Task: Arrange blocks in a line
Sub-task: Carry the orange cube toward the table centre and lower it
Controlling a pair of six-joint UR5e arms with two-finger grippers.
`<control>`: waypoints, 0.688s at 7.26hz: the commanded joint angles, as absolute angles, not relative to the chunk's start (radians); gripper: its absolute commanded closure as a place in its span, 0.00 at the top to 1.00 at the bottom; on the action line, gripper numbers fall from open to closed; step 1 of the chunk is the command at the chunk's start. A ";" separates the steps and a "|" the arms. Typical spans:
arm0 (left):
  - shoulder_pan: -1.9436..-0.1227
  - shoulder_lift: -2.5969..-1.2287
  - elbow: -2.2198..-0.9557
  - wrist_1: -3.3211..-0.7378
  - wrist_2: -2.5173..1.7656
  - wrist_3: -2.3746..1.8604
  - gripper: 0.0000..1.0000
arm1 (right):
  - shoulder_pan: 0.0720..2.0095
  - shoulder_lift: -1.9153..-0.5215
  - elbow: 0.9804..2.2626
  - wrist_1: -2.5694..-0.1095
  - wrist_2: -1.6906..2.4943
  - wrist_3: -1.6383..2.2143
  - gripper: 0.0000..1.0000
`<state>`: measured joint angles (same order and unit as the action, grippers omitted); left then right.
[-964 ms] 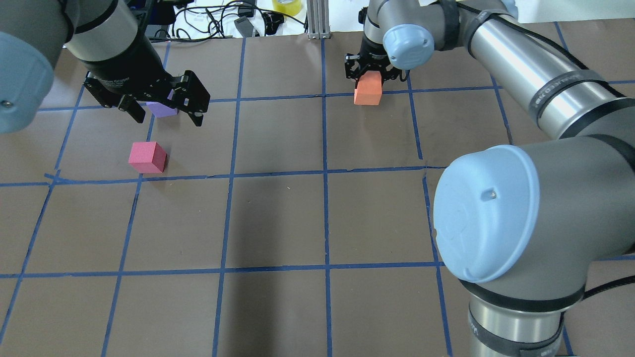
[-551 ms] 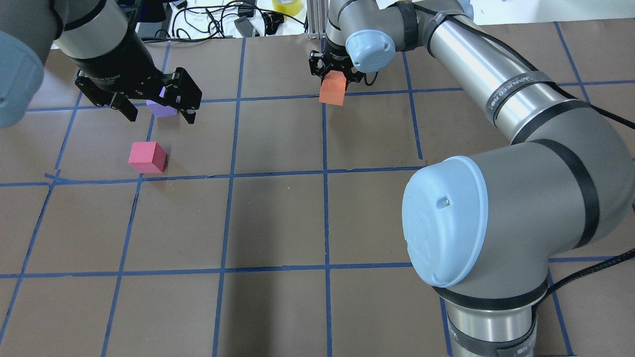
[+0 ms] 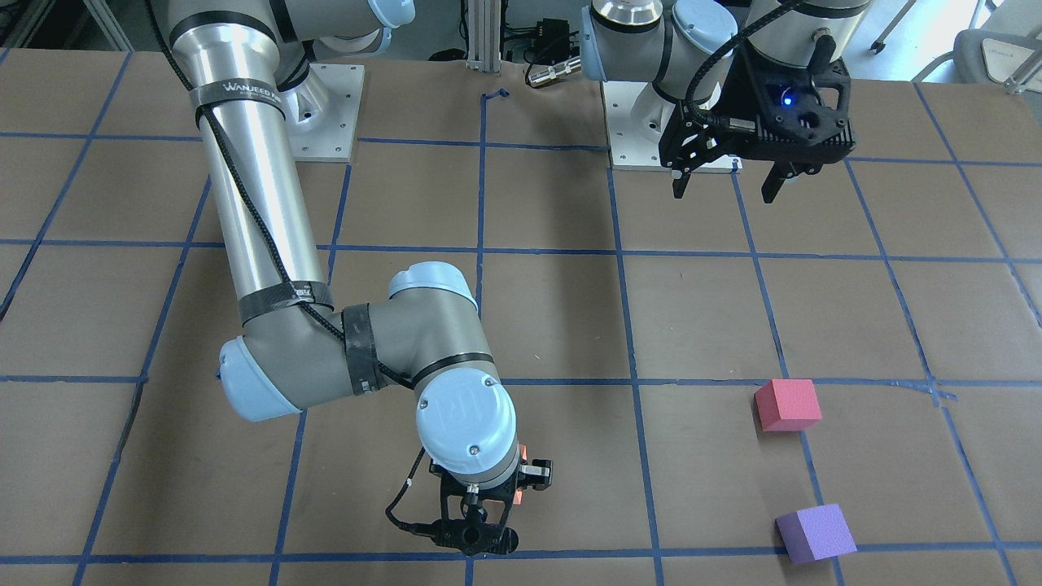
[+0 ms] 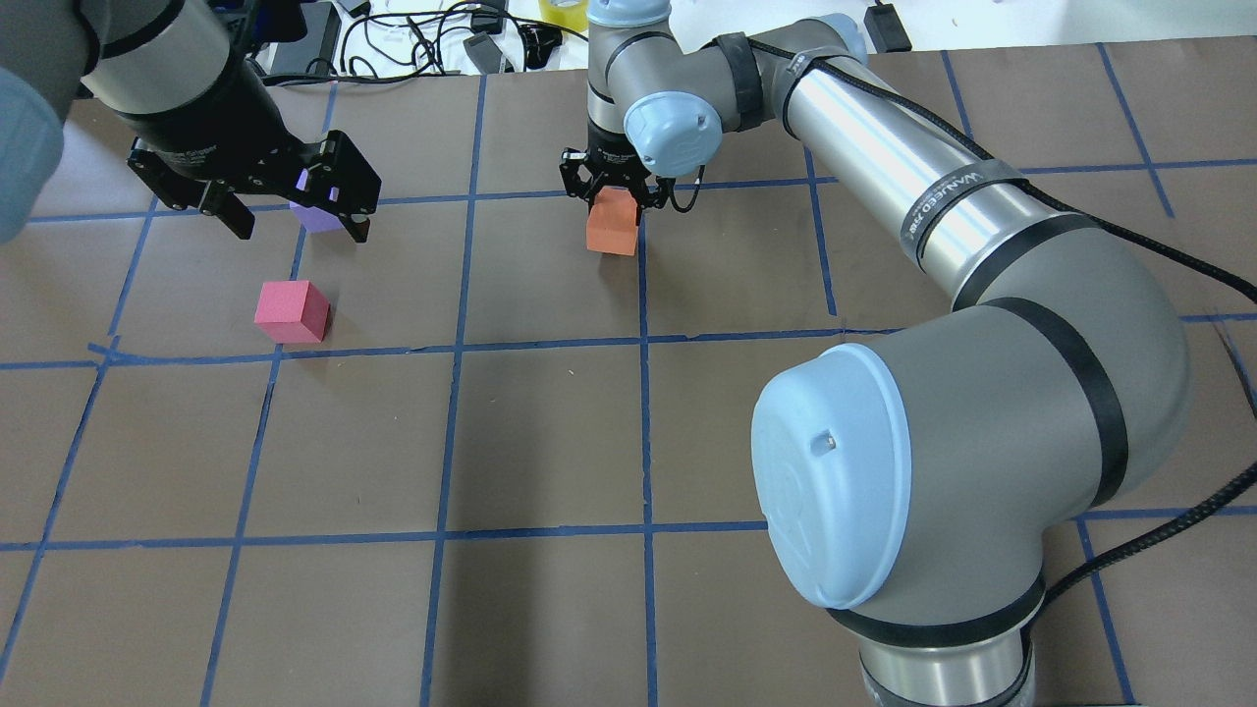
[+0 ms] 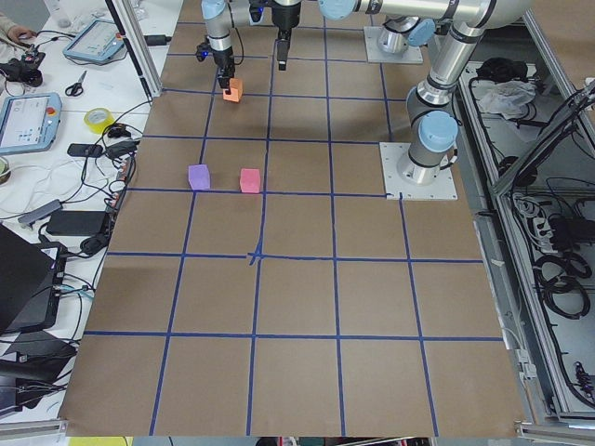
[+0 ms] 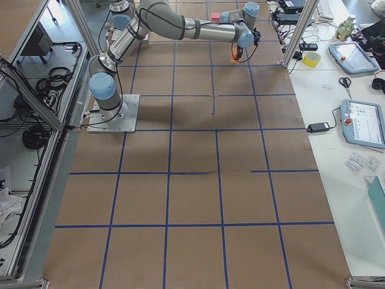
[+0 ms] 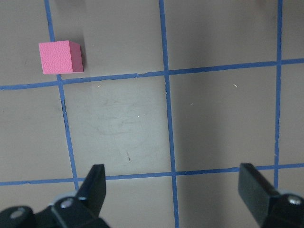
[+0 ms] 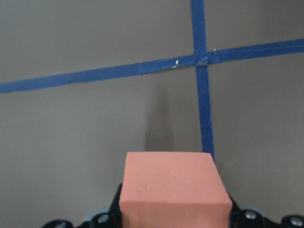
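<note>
My right gripper (image 4: 613, 199) is shut on the orange block (image 4: 612, 228) and holds it low over the table, just left of the centre tape line; the right wrist view shows the block (image 8: 173, 187) between the jaws. The pinkish red block (image 4: 291, 311) lies on the table at the left. The purple block (image 4: 316, 219) lies beyond it, partly hidden by my left gripper (image 4: 300, 228). That gripper is open, empty and raised well above the table (image 3: 723, 194). The front view shows the red block (image 3: 787, 404) and the purple block (image 3: 815, 533) apart.
The brown table (image 4: 550, 432) carries a grid of blue tape lines. Cables and a yellow tape roll (image 4: 568, 10) lie past the far edge. My right arm's elbow (image 4: 943, 432) hangs over the near right of the table.
My right gripper has carried the orange block leftward along the far row, across the centre tape line. My left gripper has shifted slightly left and back. The red and purple blocks have not moved.
</note>
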<state>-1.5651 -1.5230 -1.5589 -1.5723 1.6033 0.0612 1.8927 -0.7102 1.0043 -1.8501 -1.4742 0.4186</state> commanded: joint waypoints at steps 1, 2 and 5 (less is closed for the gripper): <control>-1.562 -1.523 -1.560 -1.572 1.598 0.061 1.00 | 1.905 -0.724 1.012 -1.778 -1.509 0.304 0.26; -1.560 -1.523 -1.560 -1.572 1.600 0.063 1.00 | 1.905 -0.723 1.012 -1.778 -1.509 0.299 0.26; -1.562 -1.522 -1.560 -1.572 1.597 0.061 1.00 | 1.907 -0.712 1.029 -1.801 -1.496 0.314 0.32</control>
